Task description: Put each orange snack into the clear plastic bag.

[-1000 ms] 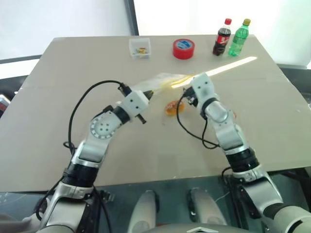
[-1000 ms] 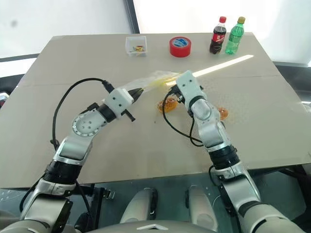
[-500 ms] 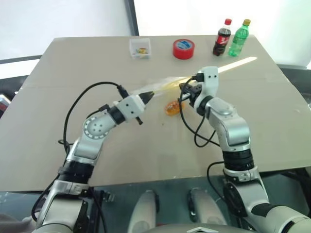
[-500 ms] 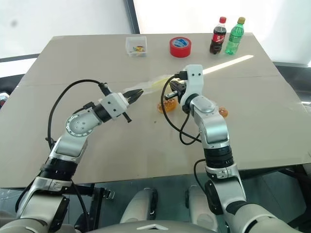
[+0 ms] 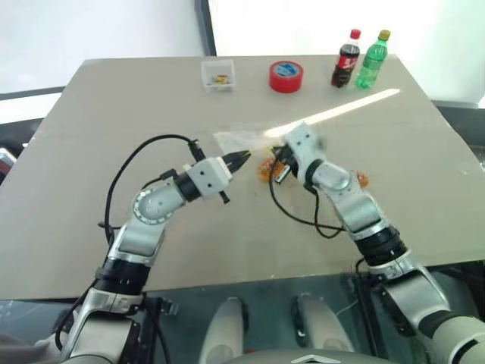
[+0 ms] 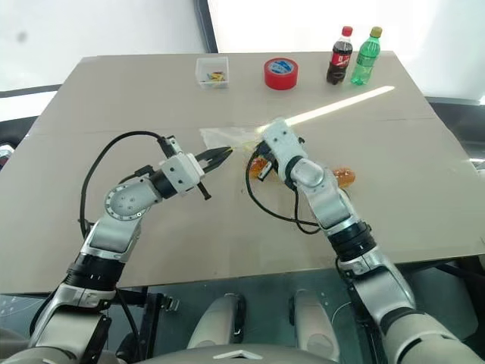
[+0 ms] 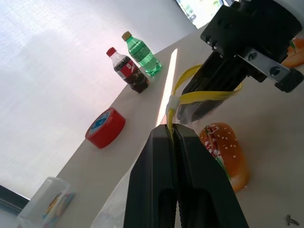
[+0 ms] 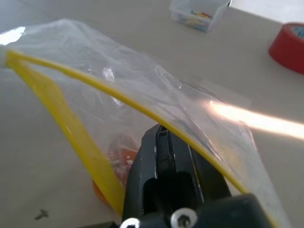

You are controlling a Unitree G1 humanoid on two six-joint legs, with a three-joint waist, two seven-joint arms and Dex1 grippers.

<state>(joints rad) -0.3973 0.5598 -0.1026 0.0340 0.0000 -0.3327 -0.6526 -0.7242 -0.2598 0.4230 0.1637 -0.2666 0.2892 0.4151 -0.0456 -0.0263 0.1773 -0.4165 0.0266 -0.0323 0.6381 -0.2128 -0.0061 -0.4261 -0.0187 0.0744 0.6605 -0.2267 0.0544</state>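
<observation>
The clear plastic bag [image 5: 241, 139] hangs low over the table's middle, strung between both grippers. My left gripper [image 5: 244, 157] is shut on its yellow zip strip [image 7: 170, 114]. My right gripper [image 5: 276, 167] points toward the left one from the other side. Its fingertips [image 8: 161, 137] are pressed together inside the bag's mouth, which stands open. One orange snack [image 7: 227, 153] lies on the table just below the mouth, partly behind the right gripper. A second orange snack [image 5: 362, 180] lies to the right of the right forearm.
At the table's far edge stand a small clear box [image 5: 218, 76], a red tape roll [image 5: 286, 76], a cola bottle [image 5: 346, 59] and a green bottle [image 5: 372, 59]. A bright sun stripe [image 5: 356, 105] crosses the table behind the right arm.
My right gripper has dropped from a raised pose to just above the table beside the near snack. The bag has come down with it, and its mouth now spreads between the grippers.
</observation>
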